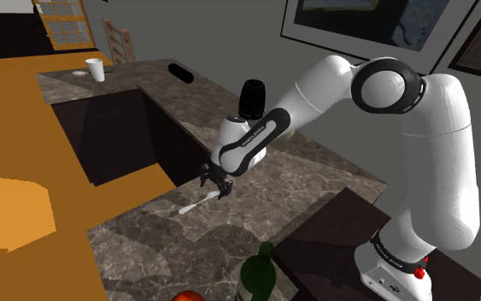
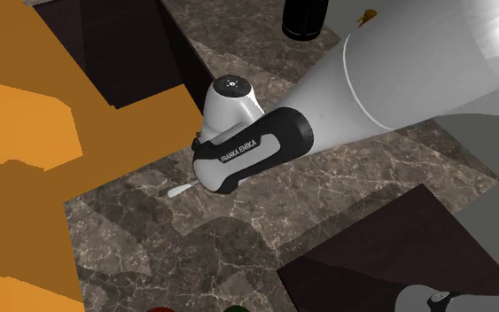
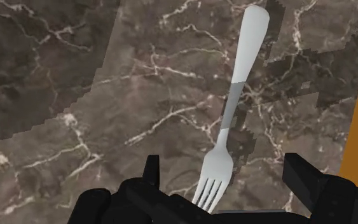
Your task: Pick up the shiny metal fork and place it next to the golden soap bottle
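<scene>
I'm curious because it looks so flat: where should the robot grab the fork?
Probably the slim neck just behind the tines, coming straight down from above. The fork lies flat on the marble counter, and the open tool straddles the tine end, one finger each side.

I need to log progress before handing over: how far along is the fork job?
Done: the gripper is low over the fork, close to the marble counter. In hand: the grasp; its open fingers stand either side of the tine end without touching, and the fork lies flat. Left: closing, lifting and setting it down by the soap bottle.
</scene>
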Robot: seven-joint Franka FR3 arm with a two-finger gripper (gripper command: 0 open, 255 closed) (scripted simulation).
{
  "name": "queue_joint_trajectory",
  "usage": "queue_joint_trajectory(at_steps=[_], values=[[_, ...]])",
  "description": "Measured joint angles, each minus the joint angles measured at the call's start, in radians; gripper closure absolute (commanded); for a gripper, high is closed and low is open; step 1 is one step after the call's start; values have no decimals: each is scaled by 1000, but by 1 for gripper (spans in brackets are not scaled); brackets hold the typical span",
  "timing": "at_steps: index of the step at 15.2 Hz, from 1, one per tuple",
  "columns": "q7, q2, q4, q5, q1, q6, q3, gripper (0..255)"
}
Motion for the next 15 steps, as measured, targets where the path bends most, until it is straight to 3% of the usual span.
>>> queue_joint_trajectory(at_steps=[8, 14, 15], values=[[24, 119, 76, -13, 40, 49, -25, 0], [25, 129, 82, -14, 43, 53, -27, 0], [25, 129, 82, -14, 43, 53, -27, 255]])
